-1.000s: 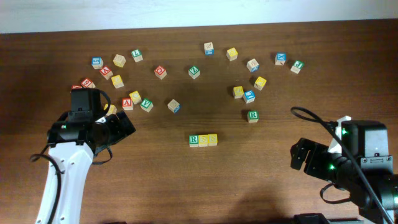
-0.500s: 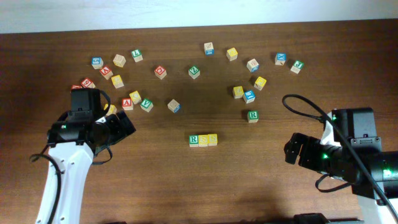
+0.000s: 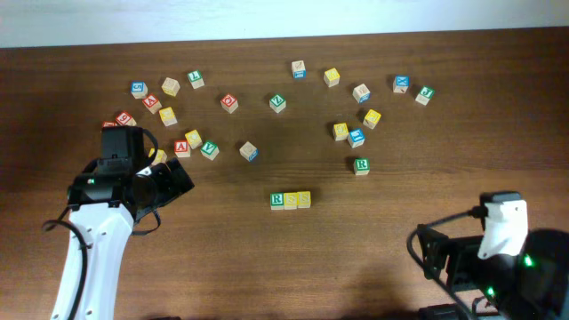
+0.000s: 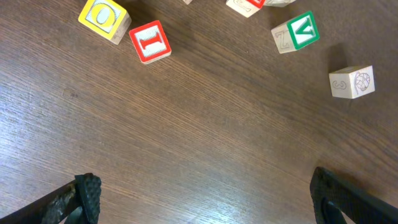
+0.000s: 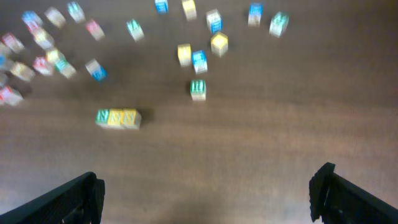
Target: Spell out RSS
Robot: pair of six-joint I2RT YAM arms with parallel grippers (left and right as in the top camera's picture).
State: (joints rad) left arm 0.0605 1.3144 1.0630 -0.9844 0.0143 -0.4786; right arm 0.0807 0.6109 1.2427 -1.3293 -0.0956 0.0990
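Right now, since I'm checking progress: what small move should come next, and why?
Probably just park the arms: green R cube and both yellow S cubes sit side by side in a row; left gripper and right gripper are open, empty.

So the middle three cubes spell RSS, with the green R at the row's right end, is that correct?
Not quite: the green R cube is at the left end of the row, then the first S cube and the second S cube, as the overhead view shows.
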